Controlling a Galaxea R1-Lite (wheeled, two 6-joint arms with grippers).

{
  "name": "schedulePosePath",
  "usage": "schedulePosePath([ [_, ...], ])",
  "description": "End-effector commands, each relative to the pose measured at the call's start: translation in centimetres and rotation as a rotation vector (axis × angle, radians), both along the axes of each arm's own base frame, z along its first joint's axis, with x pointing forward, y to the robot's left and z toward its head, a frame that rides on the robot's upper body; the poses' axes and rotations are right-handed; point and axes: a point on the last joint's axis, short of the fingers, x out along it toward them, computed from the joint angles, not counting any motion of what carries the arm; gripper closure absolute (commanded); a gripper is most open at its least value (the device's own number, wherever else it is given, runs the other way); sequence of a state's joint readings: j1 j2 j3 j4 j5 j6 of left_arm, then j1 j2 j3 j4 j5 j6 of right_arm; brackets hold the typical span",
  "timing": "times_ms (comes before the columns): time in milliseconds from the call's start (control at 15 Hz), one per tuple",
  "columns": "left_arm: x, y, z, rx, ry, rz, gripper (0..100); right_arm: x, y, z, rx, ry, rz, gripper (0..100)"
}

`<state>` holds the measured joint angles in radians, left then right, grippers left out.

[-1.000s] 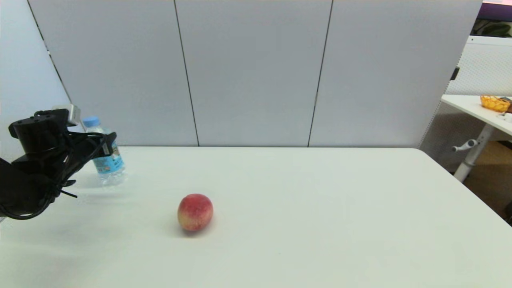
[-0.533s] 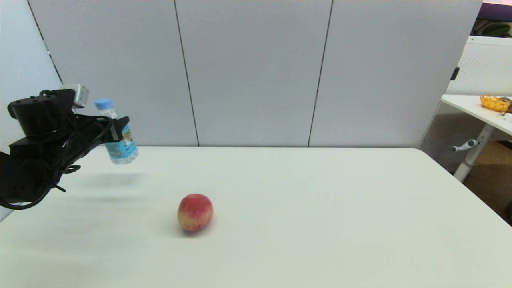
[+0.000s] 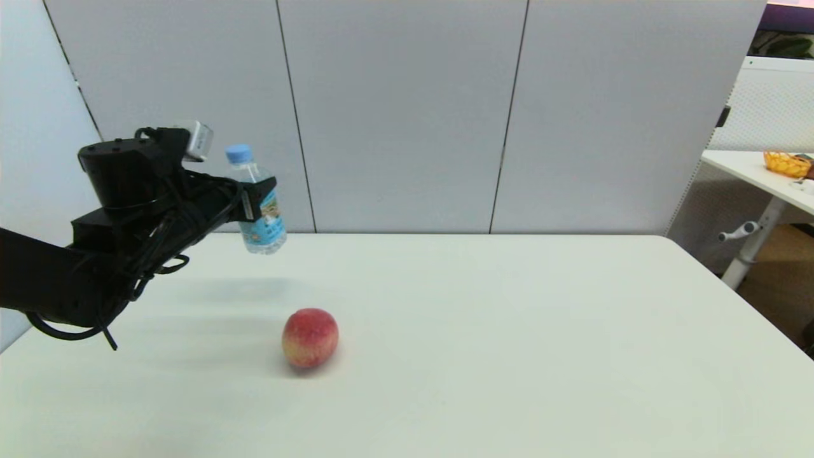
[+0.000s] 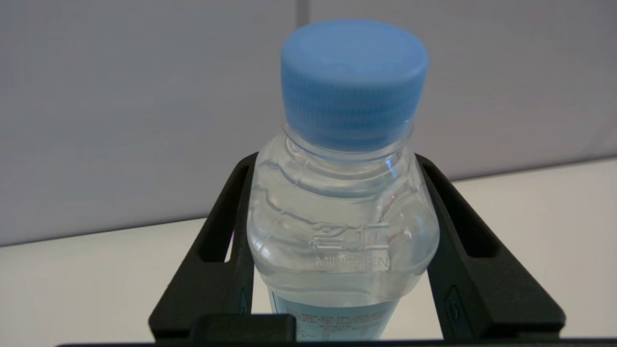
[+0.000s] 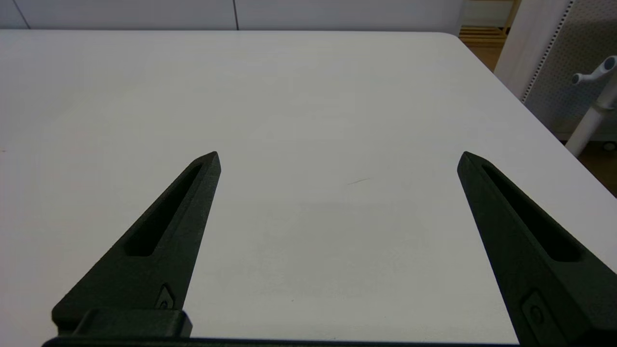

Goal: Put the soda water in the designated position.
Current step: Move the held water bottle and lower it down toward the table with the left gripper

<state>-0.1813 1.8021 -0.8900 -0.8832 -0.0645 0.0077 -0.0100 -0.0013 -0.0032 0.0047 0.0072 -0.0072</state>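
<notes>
Gripping the soda water at its shoulder, the left tool holds the small clear bottle in the air above the far left part of the white table, near the far edge, with open space between the bottle's base and the tabletop. The bottle leans a little, its light blue cap tipped toward the left side and its base swung toward the middle of the table. In the left wrist view the two black fingers press against opposite sides of the soda water just below the cap, above the blue label.

A red-yellow peach lies on the table closer to the near edge than the bottle and somewhat toward the right of it, well apart from the bottle and touching neither tool. A soft shadow falls on the table under the left arm.

The right tool does not show in the head view; its own wrist view shows its fingers spread wide over bare white table, holding nothing, near the table's right edge.
</notes>
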Motion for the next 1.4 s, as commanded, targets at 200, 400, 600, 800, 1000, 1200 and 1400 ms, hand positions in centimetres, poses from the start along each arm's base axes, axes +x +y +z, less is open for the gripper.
schedulePosePath([
  [200, -0.1, -4.4, -1.7, 0.017, 0.04, -0.121, 100, 0.0, 0.0, 0.0, 0.0, 0.0, 0.003, 0],
  [400, -0.1, -6.3, -3.1, 0.031, 0.077, -0.171, 100, 0.0, 0.0, 0.0, 0.0, 0.0, 0.001, 0],
  [600, 0.0, -7.5, -4.3, 0.04, 0.113, -0.201, 100, 0.0, 0.0, 0.0, 0.0, 0.0, 0.001, 0],
  [800, 0.2, -8.1, -5.3, 0.046, 0.134, -0.213, 100, 0.0, 0.0, 0.0, 0.0, 0.0, 0.001, 0],
  [1000, 0.4, -8.2, -5.5, 0.044, 0.133, -0.213, 100, 0.0, 0.0, 0.0, 0.0, 0.0, 0.0, 0],
  [1200, 0.3, -8.4, -5.3, 0.037, 0.118, -0.219, 100, 0.0, 0.0, 0.0, 0.0, 0.0, 0.0, 0],
  [1400, 0.2, -8.5, -5.2, 0.036, 0.115, -0.219, 100, 0.0, 0.0, 0.0, 0.0, 0.0, 0.001, 0],
])
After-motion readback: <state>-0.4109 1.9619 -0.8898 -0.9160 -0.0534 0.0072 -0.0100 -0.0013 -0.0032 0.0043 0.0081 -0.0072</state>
